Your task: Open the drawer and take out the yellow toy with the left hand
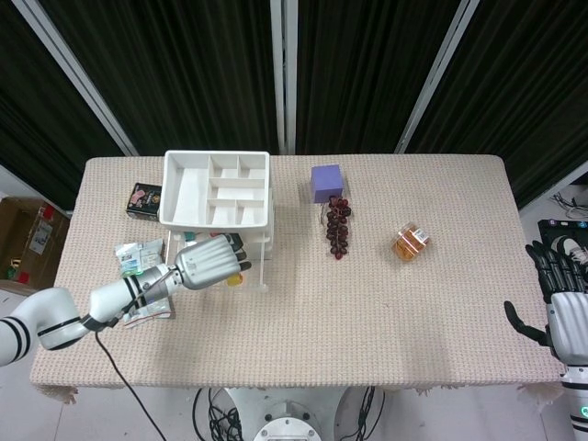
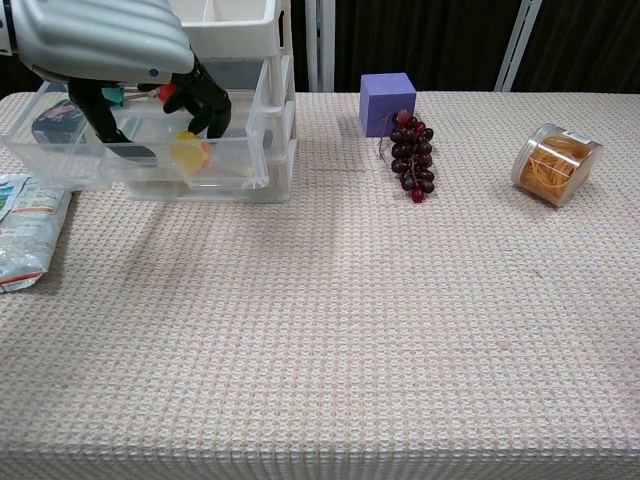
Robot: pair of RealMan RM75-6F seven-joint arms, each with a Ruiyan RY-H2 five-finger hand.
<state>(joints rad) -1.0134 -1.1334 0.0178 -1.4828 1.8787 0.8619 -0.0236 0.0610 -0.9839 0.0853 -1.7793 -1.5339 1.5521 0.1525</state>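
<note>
The yellow toy (image 2: 187,151) lies on the floor of the clear drawer (image 2: 150,183), which stands pulled out of the drawer unit (image 1: 217,188). In the head view part of the yellow toy (image 1: 235,279) shows past my left hand (image 1: 213,262). My left hand (image 2: 120,50) reaches down into the drawer. Its dark fingers (image 2: 208,104) are spread just above and on either side of the toy, and I see no grip on it. My right hand (image 1: 562,308) hangs off the table's right edge with its fingers apart, holding nothing.
A red piece (image 2: 168,90) and a green clip (image 2: 110,95) also lie in the drawer. A purple cube (image 2: 387,100), dark grapes (image 2: 413,155) and a jar of rubber bands (image 2: 553,163) sit to the right. A packet (image 2: 25,225) lies left of the drawer.
</note>
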